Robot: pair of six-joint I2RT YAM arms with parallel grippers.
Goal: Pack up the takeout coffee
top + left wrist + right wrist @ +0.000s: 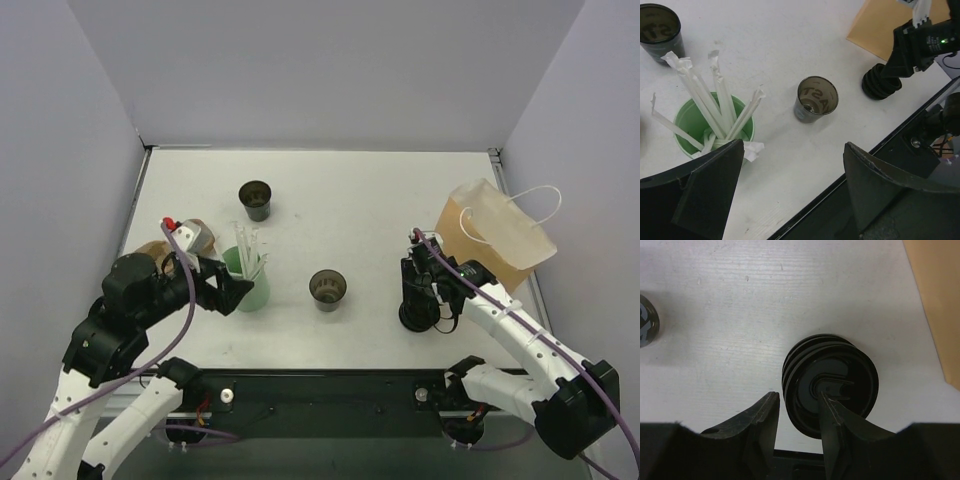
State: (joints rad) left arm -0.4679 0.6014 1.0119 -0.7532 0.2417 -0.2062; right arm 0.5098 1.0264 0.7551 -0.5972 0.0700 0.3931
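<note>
White surface [350,180] carries everything.
Green cup [256,293] near front edge, left of centre. Upright, stuffed with paper-wrapped white straws [246,246] fanning out above rim.
Stack of flat black lids [862,380] near front edge, right of centre. Ribbed side shows several lids.
Brown paper bag [460,235] with white loop handles [540,205] at right edge, just behind stack.
Tan rounded items [197,237] at left edge, partly hidden, possibly sleeves or cups.

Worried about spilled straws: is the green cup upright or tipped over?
Upright: the green cup stands on the table, mouth up, straws standing inside.
</note>
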